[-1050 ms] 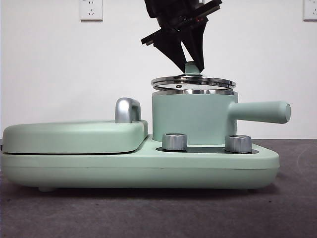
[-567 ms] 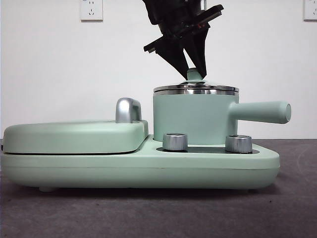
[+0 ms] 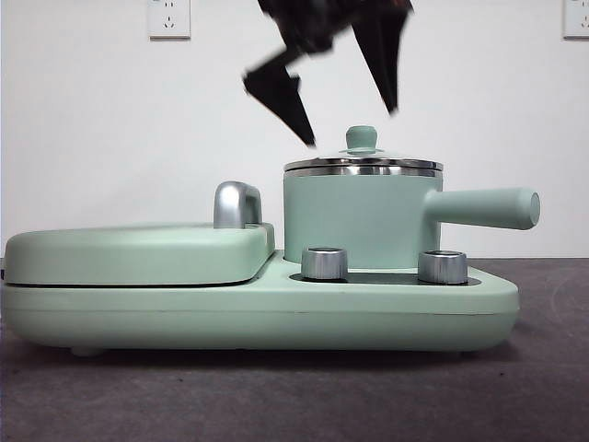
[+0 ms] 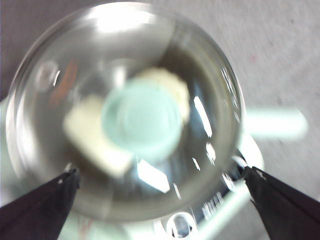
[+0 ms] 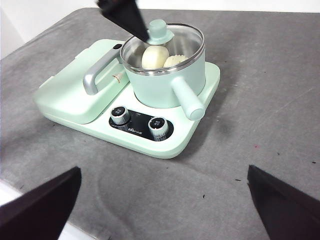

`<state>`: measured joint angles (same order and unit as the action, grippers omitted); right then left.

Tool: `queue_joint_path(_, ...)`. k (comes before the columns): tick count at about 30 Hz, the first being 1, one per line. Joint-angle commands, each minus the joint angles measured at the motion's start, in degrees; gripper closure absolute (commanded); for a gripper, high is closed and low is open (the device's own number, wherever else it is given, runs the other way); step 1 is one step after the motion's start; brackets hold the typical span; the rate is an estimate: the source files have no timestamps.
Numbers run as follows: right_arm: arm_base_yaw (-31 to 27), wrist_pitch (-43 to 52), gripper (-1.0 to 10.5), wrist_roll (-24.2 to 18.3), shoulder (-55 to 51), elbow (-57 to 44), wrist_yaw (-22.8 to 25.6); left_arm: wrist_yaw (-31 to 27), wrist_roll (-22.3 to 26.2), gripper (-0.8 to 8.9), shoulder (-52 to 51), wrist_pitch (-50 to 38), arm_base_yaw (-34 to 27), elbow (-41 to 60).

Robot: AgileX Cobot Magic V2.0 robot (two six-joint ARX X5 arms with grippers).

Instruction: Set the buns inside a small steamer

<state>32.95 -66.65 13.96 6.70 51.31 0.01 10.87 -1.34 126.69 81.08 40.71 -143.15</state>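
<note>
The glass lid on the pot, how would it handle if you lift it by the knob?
The lid is glass with a steel rim, so probably fragile and fairly heavy for its size. Its small smooth knob could slip, letting the lid tilt. The left gripper hangs open above it.

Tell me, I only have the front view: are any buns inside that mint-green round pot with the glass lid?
Observer: Yes. Through the glass lid, the right wrist view shows two pale cream-white buns inside the mint-green pot.
Operator: Which gripper is the one above the lid?
Observer: The left gripper; its wrist camera looks straight down on the green knob.
Operator: Is it gripping the knob?
Observer: No. Its jaws stand wide open on either side of the lid, apart from the knob.
Operator: And the other arm?
Observer: The right gripper is open, back from the cooker over the grey table.
</note>
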Motion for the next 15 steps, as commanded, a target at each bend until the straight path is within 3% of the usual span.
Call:
queue_joint_path(1, 0.3, 0.5, 4.1, 0.6, -0.1, 0.4, 0.0, 0.3, -2.4, 1.53, -6.8, 2.2, 0.4, -1.6)
queue_joint_path(5, 0.3, 0.6, 4.1, 0.6, -0.1, 0.4, -1.2, 0.3, -2.8, 1.56, -21.2, 2.4, 0.7, 6.1)
queue_joint_path(15, 0.3, 2.1, 4.2, 0.3, -0.1, 0.4, -3.1, 0.3, -1.6, 1.56, -59.2, 0.1, 0.7, 51.2)
